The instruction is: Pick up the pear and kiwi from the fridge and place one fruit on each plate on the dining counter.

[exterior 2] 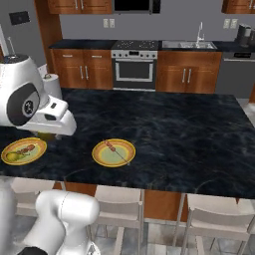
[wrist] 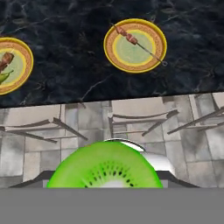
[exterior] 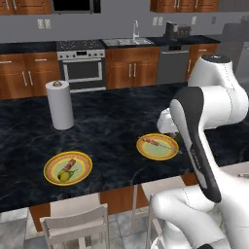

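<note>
A kiwi [wrist: 105,168] with its bright green cut face toward the camera sits at the bottom of the hand view, and my gripper [exterior: 169,130] is shut on it. The hand hovers over the near edge of the dining counter [exterior: 112,126], between the two plates and above them. The left yellow plate [exterior: 51,168] carries the yellow-green pear [exterior: 64,175] beside a reddish-brown skewer. On the right plate [exterior: 156,151] lies a skewer and no fruit. In the right base view the hand [exterior 2: 50,130] hangs just right of the pear plate [exterior 2: 36,144]. The fridge is partly in view.
A paper towel roll [exterior: 60,104] stands on the counter's left part. Pale stools [exterior: 78,223] line the near side under the counter edge. The oven [exterior: 81,68] and sink [exterior: 127,42] are on the wall counter far behind.
</note>
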Tool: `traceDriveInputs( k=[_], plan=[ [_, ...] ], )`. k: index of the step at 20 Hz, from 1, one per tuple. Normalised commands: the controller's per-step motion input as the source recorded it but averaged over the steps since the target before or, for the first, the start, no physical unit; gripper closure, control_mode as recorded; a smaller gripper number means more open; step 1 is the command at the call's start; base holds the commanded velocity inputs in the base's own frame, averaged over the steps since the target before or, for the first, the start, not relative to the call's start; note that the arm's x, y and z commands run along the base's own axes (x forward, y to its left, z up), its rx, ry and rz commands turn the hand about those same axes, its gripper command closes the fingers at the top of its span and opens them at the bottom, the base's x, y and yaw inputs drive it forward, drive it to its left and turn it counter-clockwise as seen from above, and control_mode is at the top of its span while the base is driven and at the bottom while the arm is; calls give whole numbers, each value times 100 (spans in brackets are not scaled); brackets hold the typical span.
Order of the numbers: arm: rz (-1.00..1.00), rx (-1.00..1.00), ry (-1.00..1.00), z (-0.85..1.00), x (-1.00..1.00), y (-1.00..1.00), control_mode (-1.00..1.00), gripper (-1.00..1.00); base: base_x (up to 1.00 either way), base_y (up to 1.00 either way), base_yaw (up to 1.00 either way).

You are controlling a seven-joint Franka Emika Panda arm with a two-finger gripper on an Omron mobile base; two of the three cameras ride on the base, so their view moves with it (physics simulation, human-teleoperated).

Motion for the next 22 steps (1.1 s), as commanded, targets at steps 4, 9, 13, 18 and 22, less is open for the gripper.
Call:
traceDriveInputs(
  k=[4,9,13,18,22],
  plan=[
    [5,0,14,-29,90,-17,-100,100,0,0,0],
    [1,-6,-2,-79,30,-23,-100,100,0,0,0],
    [0,-11,0,-84,1,-17,-100,100,0,0,0],
    [0,-8,-9,-88,7,-8,-100,100,0,0,0],
    [0,-1,-18,-34,30,-1,-100,100,0,0,0]
  ],
)
